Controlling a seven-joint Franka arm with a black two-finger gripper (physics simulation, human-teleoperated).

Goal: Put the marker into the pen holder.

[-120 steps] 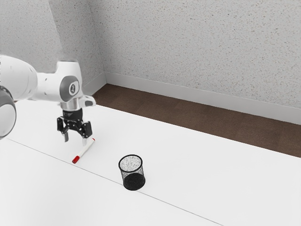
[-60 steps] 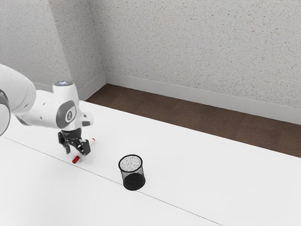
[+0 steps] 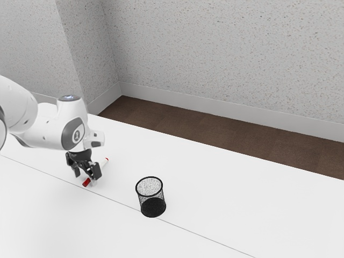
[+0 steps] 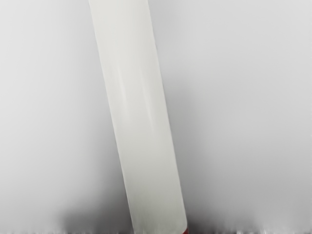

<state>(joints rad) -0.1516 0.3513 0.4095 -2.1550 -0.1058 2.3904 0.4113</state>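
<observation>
We square up to the marker [image 4: 142,117].
Our gripper [image 3: 86,177] is wide open, holding nothing; we should centre it across the marker, then close evenly.

Marker [image 4: 141,117] on table [image 3: 226,193], pen holder [image 3: 152,200] toward the exterior view's right

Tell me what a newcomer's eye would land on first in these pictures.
Probably the black mesh pen holder, standing upright on the white table, dark against all that white. Next comes the white arm at the exterior view's left, its black end effector low over the marker with the red cap. In the wrist view, the marker's pale barrel runs through the middle as a broad band.
</observation>
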